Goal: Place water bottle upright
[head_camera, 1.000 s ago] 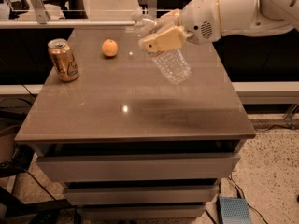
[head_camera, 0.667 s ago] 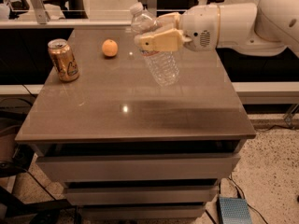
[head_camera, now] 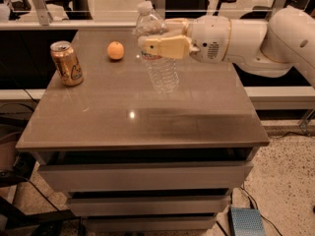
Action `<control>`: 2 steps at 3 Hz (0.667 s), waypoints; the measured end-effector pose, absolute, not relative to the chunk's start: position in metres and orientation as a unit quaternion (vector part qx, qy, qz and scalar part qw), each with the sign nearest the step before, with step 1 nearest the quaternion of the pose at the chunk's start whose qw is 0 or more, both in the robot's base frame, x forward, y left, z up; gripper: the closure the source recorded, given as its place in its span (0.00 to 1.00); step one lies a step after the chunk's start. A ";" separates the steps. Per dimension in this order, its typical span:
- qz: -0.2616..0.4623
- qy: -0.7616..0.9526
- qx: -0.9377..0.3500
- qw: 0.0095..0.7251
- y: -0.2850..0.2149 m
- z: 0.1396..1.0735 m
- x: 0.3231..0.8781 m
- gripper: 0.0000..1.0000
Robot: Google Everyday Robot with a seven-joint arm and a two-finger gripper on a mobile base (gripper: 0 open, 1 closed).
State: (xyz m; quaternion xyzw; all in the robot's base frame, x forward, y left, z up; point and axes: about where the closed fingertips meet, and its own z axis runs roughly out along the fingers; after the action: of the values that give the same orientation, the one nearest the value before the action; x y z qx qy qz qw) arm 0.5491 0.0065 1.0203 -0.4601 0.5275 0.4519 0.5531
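In the upper middle of the frame the gripper (head_camera: 153,37) is clamped around the water bottle (head_camera: 162,72), its tan fingers (head_camera: 165,47) closed across the label band just below the shoulder. The bottle stands nearly upright, its white cap tipped slightly toward the upper left and its base low over the back half of the table (head_camera: 147,127); whether the base touches the surface cannot be told. The white arm (head_camera: 246,38) reaches in from the right edge. At the upper left of the tabletop a gold can (head_camera: 66,63) stands upright, with an orange (head_camera: 115,50) near it, between the can and the bottle.
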 end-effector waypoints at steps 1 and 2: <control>0.461 0.520 -0.441 0.568 0.004 1.012 0.543 1.00; 0.472 0.502 -0.416 0.593 0.009 1.001 0.544 1.00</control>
State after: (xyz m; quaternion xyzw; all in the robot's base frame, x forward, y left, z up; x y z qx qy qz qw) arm 0.5435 0.0087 1.0009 -0.4157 0.5025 0.4719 0.5933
